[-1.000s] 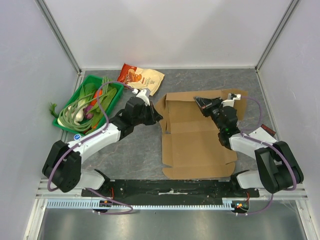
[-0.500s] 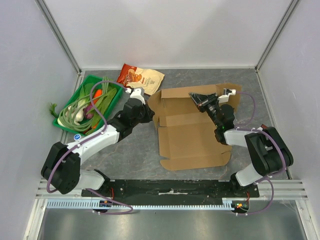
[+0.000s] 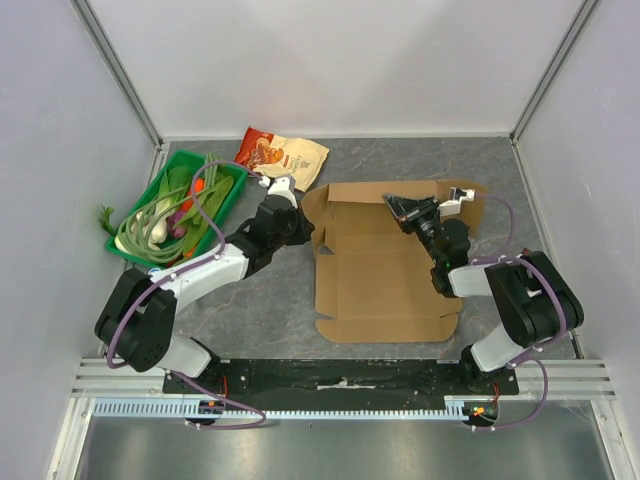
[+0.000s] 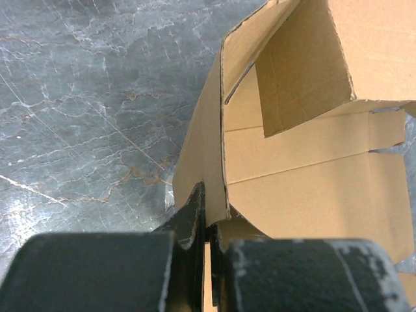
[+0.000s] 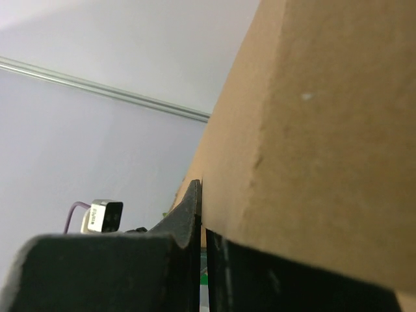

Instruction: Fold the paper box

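The left hand point(image 4: 207, 218) and right hand point(image 5: 201, 218) each clamp a flap of the brown corrugated cardboard box point(image 3: 375, 285), apparently to stand 2 walls up.

Left claw point(image 4: 207, 227) pinching raised side flap of paper box point(image 4: 312, 162), grey marbled table point(image 4: 84, 97) beside

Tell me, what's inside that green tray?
Long green stalks with white ends, and something orange among them. They cover the bottom of the tray, so anything underneath is hidden.
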Controlling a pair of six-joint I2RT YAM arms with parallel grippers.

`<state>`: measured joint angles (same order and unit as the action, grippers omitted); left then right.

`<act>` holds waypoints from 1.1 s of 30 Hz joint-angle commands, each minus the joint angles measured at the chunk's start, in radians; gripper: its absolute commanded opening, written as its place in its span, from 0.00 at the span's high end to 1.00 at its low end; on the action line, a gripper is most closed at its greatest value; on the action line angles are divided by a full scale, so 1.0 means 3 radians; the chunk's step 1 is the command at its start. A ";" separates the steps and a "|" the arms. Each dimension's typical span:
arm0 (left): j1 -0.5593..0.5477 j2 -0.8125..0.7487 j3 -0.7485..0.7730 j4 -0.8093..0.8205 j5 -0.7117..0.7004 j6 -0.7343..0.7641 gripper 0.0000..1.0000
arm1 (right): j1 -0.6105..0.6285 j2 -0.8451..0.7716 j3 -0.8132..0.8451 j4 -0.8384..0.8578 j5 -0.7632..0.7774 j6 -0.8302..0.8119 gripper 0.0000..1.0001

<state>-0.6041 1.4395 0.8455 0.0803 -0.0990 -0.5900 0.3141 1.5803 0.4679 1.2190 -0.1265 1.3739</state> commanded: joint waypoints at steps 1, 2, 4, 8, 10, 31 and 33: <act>-0.0098 0.0013 0.0091 0.0504 0.0146 -0.0140 0.98 | 0.0062 -0.0088 -0.0276 0.0027 -0.0468 -0.0310 1.00; -0.0118 0.0013 0.0091 0.0509 0.0136 -0.0140 0.98 | 0.0062 -0.0143 -0.0301 -0.0008 -0.0473 -0.0366 1.00; -0.0144 0.0018 0.0106 0.0515 0.0120 -0.0104 0.98 | 0.0062 -0.0200 -0.0358 -0.0095 -0.0489 -0.0473 1.00; -0.0211 -0.0017 0.0055 0.0535 0.0105 -0.0094 0.98 | 0.0062 -0.0399 -0.0429 -0.0254 -0.0580 -0.0647 0.99; -0.0241 -0.0038 0.0009 0.0550 0.0110 -0.0069 0.98 | 0.0062 -0.0471 -0.0475 -0.0402 -0.0601 -0.0744 0.98; -0.0272 -0.0079 0.0418 0.0162 -0.0458 0.0330 0.98 | 0.0190 -0.0130 -0.0256 -0.0111 -0.0479 -0.0285 0.94; -0.0236 -0.0074 0.0515 0.0142 -0.0437 0.0366 0.98 | 0.0287 0.0024 -0.0114 0.0144 -0.0433 -0.0076 0.95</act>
<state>-0.6899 1.4437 0.8791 0.0002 -0.2356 -0.5282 0.3222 1.5043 0.3733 1.2461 -0.1249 1.2877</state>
